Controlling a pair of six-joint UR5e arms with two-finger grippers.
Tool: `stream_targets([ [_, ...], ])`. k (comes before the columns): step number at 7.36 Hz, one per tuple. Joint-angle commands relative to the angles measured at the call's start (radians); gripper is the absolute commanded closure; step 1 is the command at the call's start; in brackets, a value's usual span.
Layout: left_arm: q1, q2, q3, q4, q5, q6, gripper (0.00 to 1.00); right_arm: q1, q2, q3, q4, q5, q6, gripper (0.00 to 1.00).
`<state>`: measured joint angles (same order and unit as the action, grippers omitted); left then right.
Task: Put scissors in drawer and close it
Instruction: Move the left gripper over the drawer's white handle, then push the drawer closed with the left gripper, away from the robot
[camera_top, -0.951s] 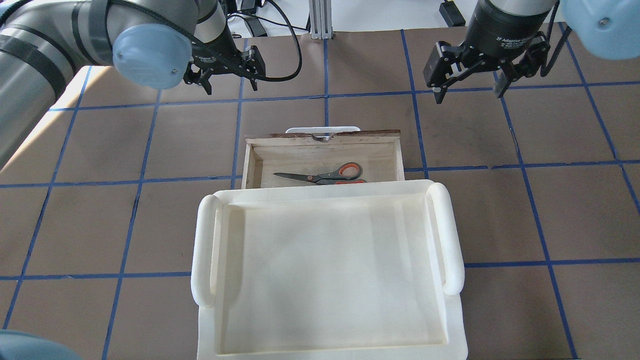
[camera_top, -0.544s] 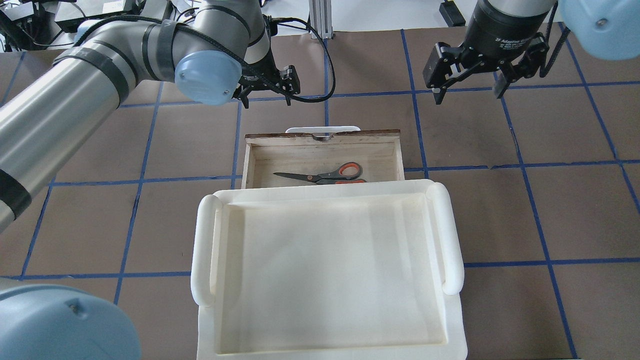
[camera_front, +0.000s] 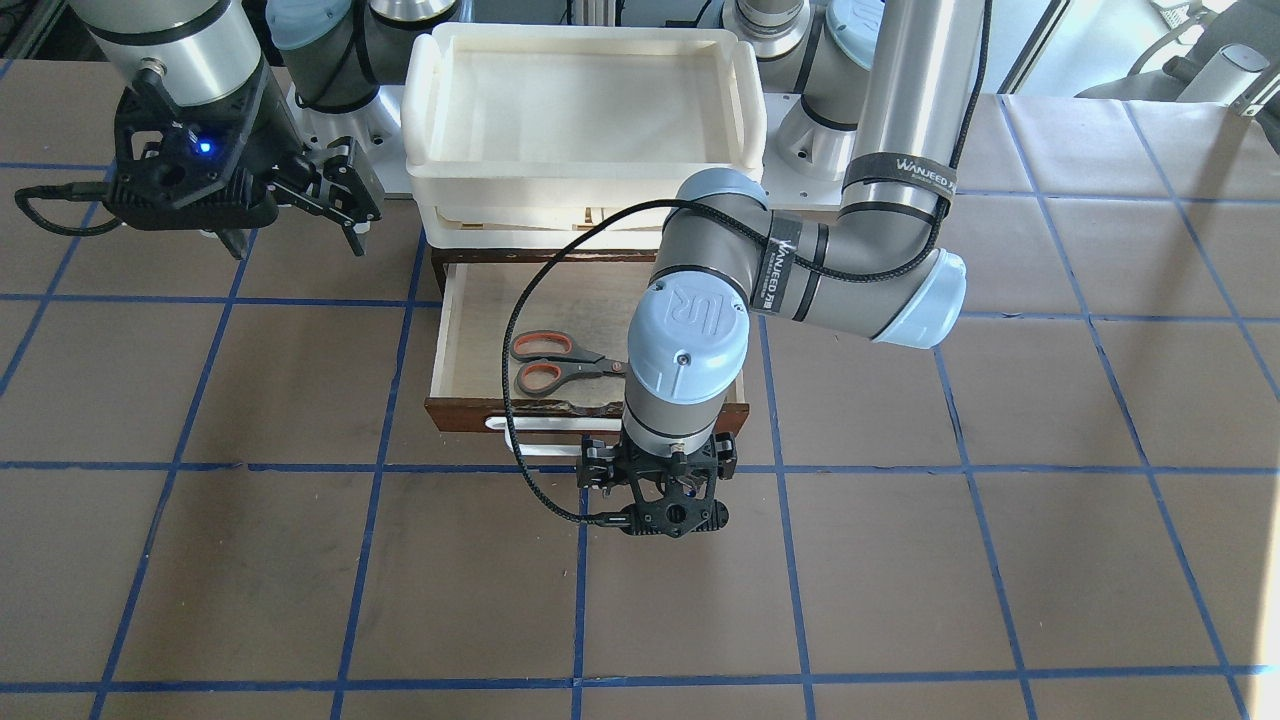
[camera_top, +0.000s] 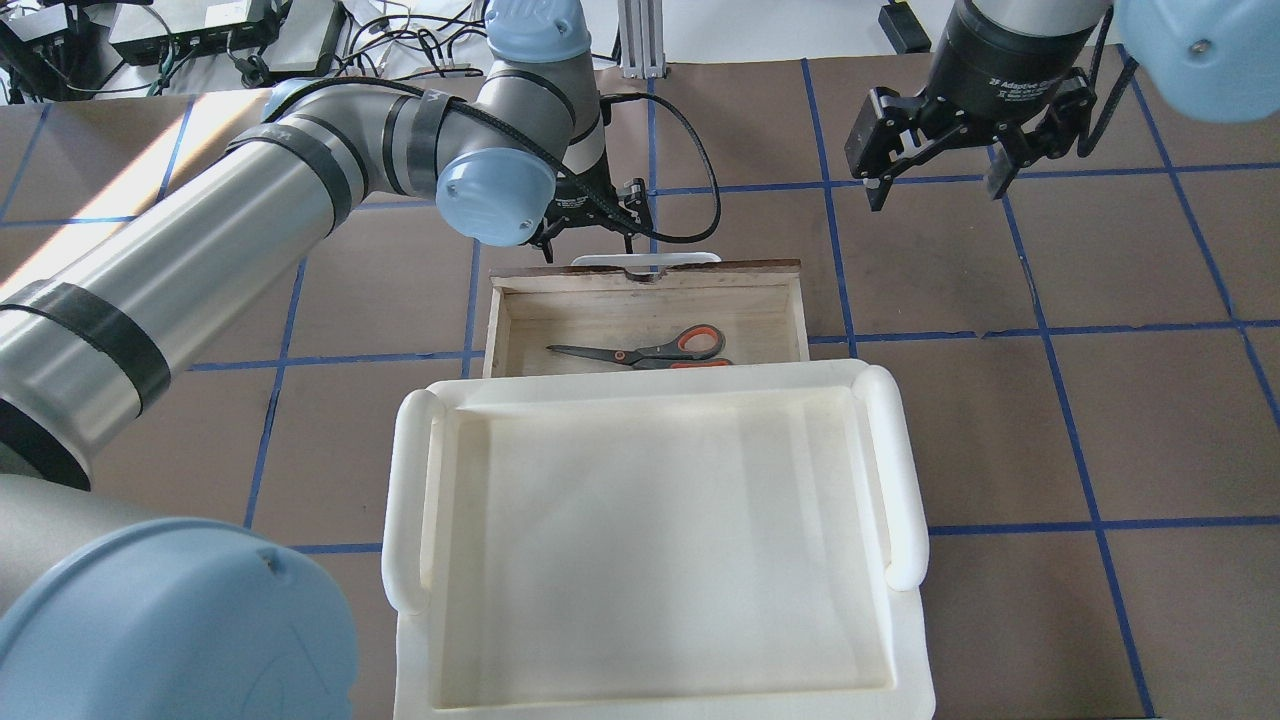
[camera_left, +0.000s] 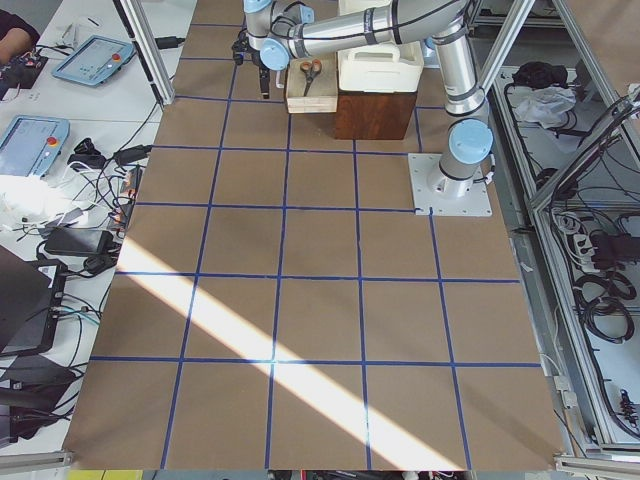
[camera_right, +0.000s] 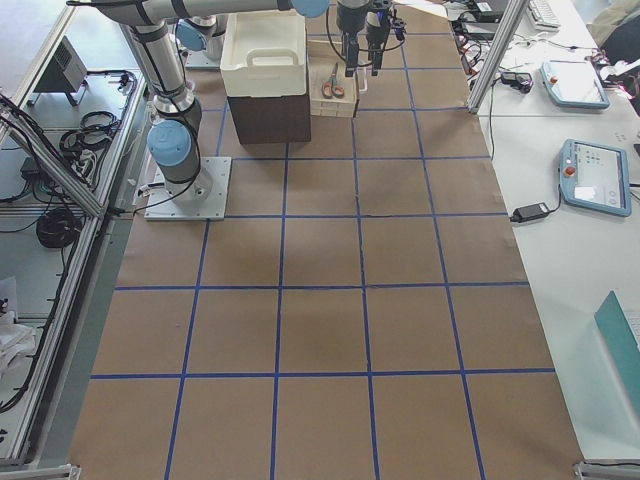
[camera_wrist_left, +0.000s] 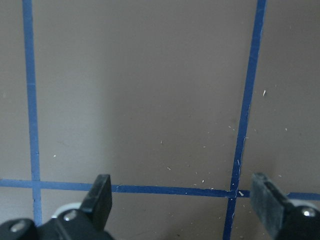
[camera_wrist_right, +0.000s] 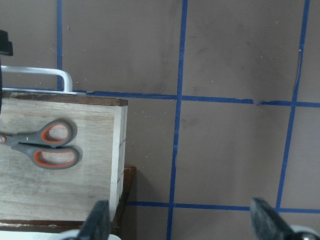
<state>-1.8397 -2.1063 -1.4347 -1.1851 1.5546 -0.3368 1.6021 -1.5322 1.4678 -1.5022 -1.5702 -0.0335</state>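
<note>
The scissors (camera_top: 650, 350) with red-orange and grey handles lie inside the open wooden drawer (camera_top: 640, 272), also seen in the front view (camera_front: 550, 365) and the right wrist view (camera_wrist_right: 47, 142). The drawer (camera_front: 470, 412) is pulled out, with its white bar handle (camera_top: 645, 259) on the front. My left gripper (camera_top: 590, 243) is open and empty. It hangs just beyond the handle, over the table (camera_front: 657, 470). Its fingers (camera_wrist_left: 100, 197) stand wide apart. My right gripper (camera_top: 935, 188) (camera_front: 297, 240) is open and empty, raised to the right of the drawer.
A stack of cream-white trays (camera_top: 410, 500) sits on top of the cabinet above the drawer and covers its rear part (camera_front: 420, 90). A black cable (camera_front: 520, 400) from the left wrist loops over the drawer. The brown table has blue tape lines (camera_top: 830, 230).
My left arm has swung right and down, from the far left of the table to just beyond the drawer handle. The right gripper, scissors and drawer have not moved.
</note>
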Motion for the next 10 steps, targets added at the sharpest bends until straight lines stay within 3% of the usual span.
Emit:
stream_targets([
  [1, -0.007, -0.001, 0.003, -0.053, -0.022, -0.019, 0.00, -0.001, 0.000, 0.000, 0.000, -0.001, 0.000, 0.00],
  [10, -0.009, 0.035, 0.034, -0.237, -0.042, -0.085, 0.00, 0.001, 0.000, 0.000, 0.000, 0.001, -0.006, 0.00],
])
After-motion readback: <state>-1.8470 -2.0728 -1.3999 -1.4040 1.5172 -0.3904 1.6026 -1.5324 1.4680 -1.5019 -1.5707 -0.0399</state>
